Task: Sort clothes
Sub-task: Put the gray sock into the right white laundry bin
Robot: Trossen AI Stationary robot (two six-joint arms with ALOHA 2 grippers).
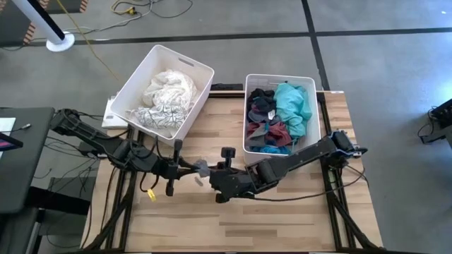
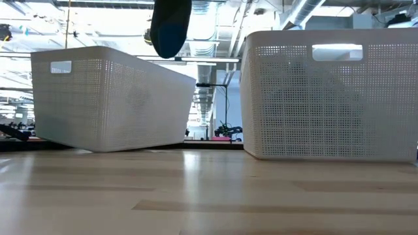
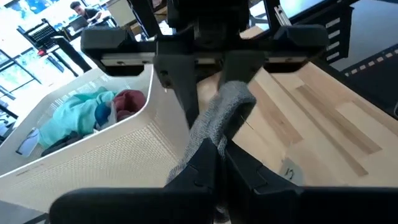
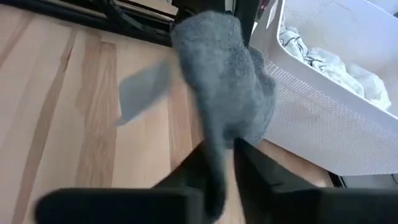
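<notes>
A small grey knitted garment hangs above the middle of the table, held by my left gripper. My left gripper comes from the table's left and is shut on it. My right gripper comes from the right, faces the left one, and is closing on the garment. White and cream clothes lie in the left bin. Teal, black and maroon clothes fill the right bin. My left gripper pinches the garment's lower end between its two fingers, coming about level from the table's left. The cloth rises slack from the fingers, clear of the table. My right gripper is closing its two fingers around a narrow part of the garment, slanting down from the table's right. The rest of the cloth bunches beyond the fingertips, clear of the wood.
The left bin sits askew at the table's far left corner. The right bin stands square at the far right. Bare wooden tabletop lies in front of both bins. Cables and a dark desk are off the left edge.
</notes>
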